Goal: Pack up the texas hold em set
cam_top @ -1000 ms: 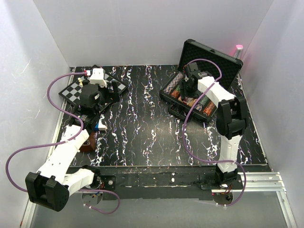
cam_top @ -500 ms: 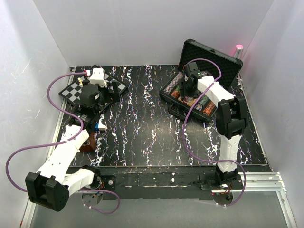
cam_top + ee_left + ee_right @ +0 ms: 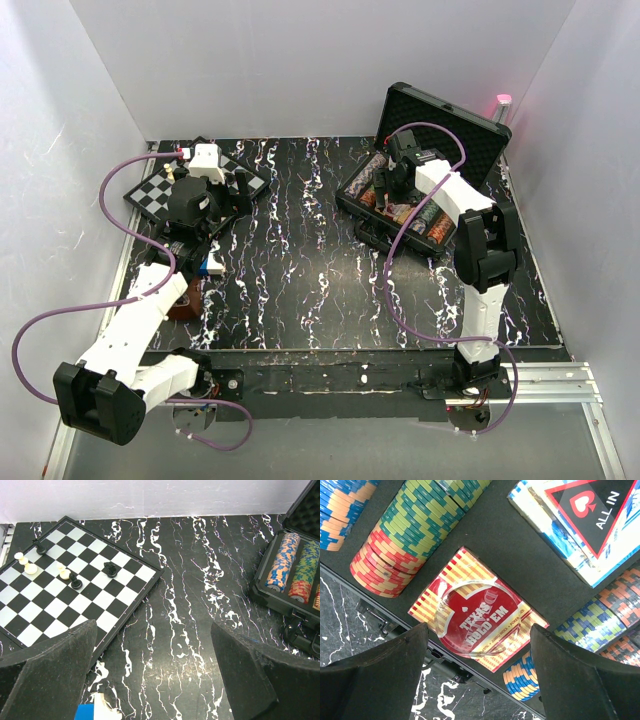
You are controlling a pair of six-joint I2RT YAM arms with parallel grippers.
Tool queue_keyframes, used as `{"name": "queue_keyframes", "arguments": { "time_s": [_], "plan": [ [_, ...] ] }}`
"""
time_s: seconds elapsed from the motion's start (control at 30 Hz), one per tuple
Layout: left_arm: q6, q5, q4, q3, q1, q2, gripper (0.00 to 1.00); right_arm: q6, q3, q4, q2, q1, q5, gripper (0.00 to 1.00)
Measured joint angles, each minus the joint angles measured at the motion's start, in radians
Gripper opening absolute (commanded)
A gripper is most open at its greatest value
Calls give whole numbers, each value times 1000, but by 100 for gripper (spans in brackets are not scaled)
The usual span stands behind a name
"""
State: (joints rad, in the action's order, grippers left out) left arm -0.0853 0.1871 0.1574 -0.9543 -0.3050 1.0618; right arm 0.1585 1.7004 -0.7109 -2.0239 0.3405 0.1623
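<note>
The black briefcase [image 3: 440, 115] stands open at the back right, its lid upright. Its foam tray [image 3: 520, 555] holds rows of multicoloured poker chips [image 3: 415, 530], a red card box [image 3: 477, 610] with a clear round disc lying on it, and a blue card box [image 3: 560, 535] under an "ALL IN" triangle. My right gripper [image 3: 480, 680] is open and empty, just above the red card box at the tray's front edge; it also shows in the top view [image 3: 392, 188]. My left gripper [image 3: 152, 680] is open and empty, high over the table. Yellow and blue discs are in view.
A chessboard [image 3: 75, 585] with a few pieces lies at the back left, beside my left gripper. A small blue-white block [image 3: 97, 711] lies just under the left finger. White walls close in the table on three sides. The case edge [image 3: 280, 597] shows at the far right.
My right gripper has opened wider over the case tray. The left arm has not moved.
</note>
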Motion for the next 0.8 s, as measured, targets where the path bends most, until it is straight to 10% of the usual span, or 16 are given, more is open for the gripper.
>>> {"name": "queue_keyframes", "arguments": {
  "time_s": [0.8],
  "plan": [
    [0, 0, 0, 0, 0, 0, 98, -100, 60, 85, 351, -74, 92, 80]
  ]
}}
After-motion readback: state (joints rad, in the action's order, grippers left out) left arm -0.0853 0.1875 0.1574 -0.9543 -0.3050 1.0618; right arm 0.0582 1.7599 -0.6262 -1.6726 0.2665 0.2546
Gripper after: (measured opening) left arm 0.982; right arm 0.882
